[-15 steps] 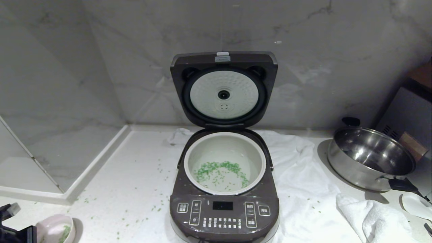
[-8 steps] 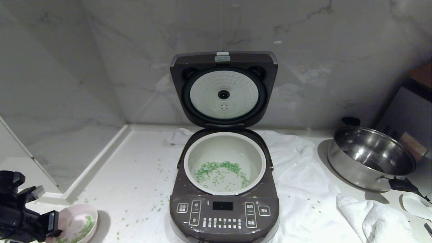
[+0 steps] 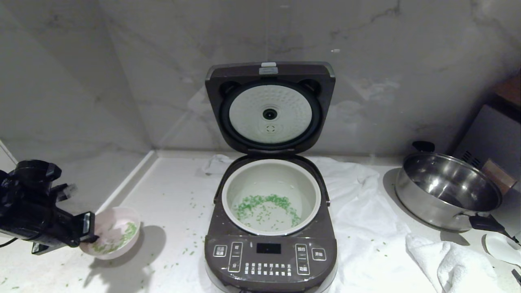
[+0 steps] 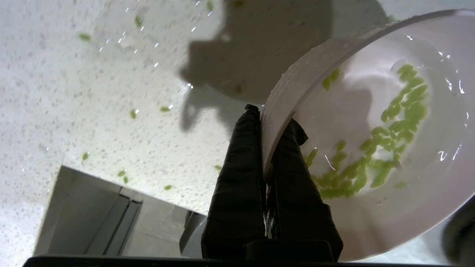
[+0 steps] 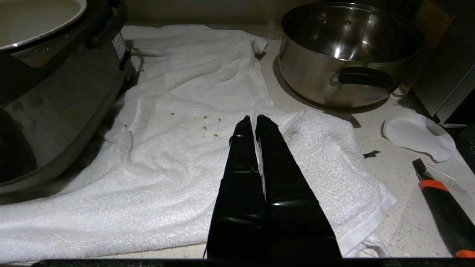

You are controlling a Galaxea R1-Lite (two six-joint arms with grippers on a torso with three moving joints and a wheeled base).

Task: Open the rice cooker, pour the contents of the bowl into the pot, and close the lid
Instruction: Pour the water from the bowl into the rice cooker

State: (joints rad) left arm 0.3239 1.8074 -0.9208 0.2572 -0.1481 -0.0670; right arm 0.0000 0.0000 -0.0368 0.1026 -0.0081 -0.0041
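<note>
The dark brown rice cooker (image 3: 270, 256) stands mid-counter with its lid (image 3: 270, 106) hinged upright. Its pale pot (image 3: 270, 197) holds scattered green bits. My left gripper (image 3: 90, 234) is shut on the rim of the small pink bowl (image 3: 116, 232), holding it above the counter to the left of the cooker. Green contents (image 4: 374, 152) and some water lie inside the bowl (image 4: 426, 207), with one finger (image 4: 297, 178) inside the rim and the other outside. My right gripper (image 5: 256, 120) is shut and empty, parked over the white towel (image 5: 178, 155); it is out of the head view.
A shiny steel pan (image 3: 445, 190) with black handles sits at the right, a white towel (image 3: 366, 228) spread beside the cooker. Green bits litter the counter (image 3: 171, 244). A raised ledge (image 3: 118, 195) borders the left side. A black-and-orange tool (image 5: 443, 211) lies at the far right.
My left gripper has carried the bowl up and to the right, from the lower left corner toward the cooker. The cooker, pan and right gripper have not moved.
</note>
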